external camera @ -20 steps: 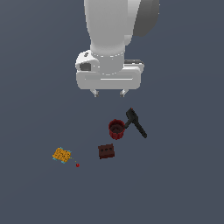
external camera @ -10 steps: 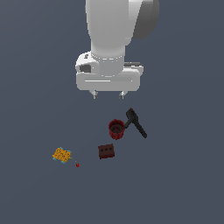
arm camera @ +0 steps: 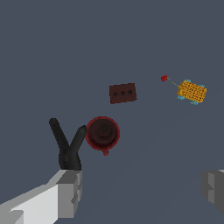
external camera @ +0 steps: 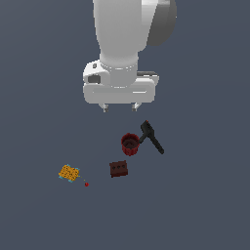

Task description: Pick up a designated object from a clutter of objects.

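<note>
The orange-yellow studded block with light-blue wheels lies on the grey floor at the exterior view's left; it also shows in the wrist view. A tiny red ball lies beside it, joined by a thin line in the wrist view. My gripper hangs high above the clutter, open and empty, well to the right of the block. Its two grey fingers stand wide apart in the wrist view.
A red cup stands below the gripper, a black hammer-like tool beside it. A dark red-brown brick with holes lies between the cup and the wheeled block. The same things show in the wrist view: cup, tool, brick.
</note>
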Available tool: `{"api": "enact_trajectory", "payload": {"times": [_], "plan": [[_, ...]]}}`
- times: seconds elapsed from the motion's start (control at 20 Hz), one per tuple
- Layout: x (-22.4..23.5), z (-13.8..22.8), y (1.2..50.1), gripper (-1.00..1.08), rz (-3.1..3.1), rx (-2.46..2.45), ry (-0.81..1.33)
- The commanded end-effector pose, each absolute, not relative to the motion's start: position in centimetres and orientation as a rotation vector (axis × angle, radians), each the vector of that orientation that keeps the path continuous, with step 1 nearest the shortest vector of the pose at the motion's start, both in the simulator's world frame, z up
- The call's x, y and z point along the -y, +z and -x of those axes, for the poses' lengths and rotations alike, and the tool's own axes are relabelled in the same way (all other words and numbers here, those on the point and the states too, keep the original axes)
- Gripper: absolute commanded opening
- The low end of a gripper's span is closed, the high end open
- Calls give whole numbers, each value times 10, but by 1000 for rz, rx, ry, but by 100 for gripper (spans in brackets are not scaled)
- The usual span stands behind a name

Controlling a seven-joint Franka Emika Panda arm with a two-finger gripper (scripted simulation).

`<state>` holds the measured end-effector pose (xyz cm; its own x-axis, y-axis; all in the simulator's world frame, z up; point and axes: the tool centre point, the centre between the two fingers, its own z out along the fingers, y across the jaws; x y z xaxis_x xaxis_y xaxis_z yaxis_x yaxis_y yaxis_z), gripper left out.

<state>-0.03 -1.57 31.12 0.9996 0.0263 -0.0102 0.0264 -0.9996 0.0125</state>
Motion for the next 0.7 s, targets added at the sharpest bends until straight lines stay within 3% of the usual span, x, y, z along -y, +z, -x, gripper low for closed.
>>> {"api": "enact_trajectory", "payload": {"times": [0.0, 0.65], "plan": [[18, -3, 309, 100, -3128, -71, -16], [48, -37, 279, 100, -3106, -380, -17]]}}
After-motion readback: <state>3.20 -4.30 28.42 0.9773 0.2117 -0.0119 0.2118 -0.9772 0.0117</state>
